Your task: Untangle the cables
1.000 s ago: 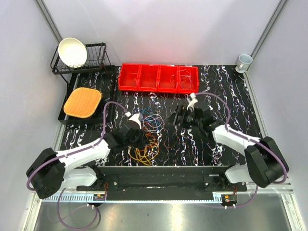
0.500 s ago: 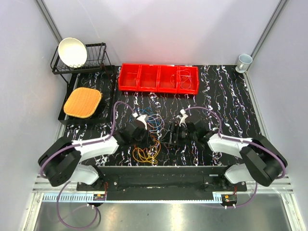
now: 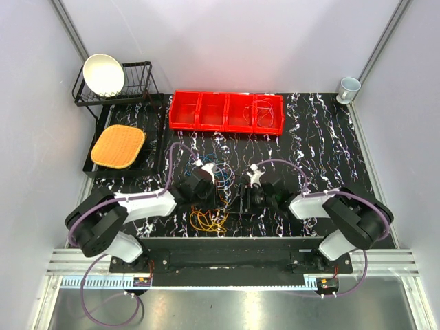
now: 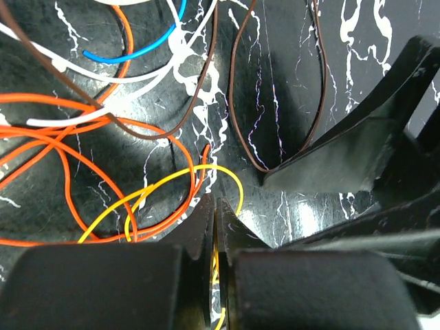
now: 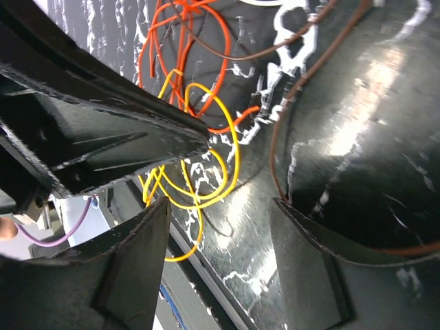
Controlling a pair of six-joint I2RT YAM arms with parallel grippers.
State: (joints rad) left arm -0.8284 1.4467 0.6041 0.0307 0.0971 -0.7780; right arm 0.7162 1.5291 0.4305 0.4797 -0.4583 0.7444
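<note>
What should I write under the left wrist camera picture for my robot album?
Left gripper pinches the yellow cable beside tangled orange cables.

Left of the red bins [image 3: 226,111] are a black rack [image 3: 141,88] with a white bowl [image 3: 104,74] and an orange mat [image 3: 118,146]; right of them, a cup [image 3: 348,87].

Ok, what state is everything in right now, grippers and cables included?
left gripper, shut on the yellow cable.
right gripper, open, holding nothing.
cables, tangled together on the table.
red bins, rightmost compartment holds a wire coil.
bowl, propped on edge in the rack.
mug, upright.
</note>
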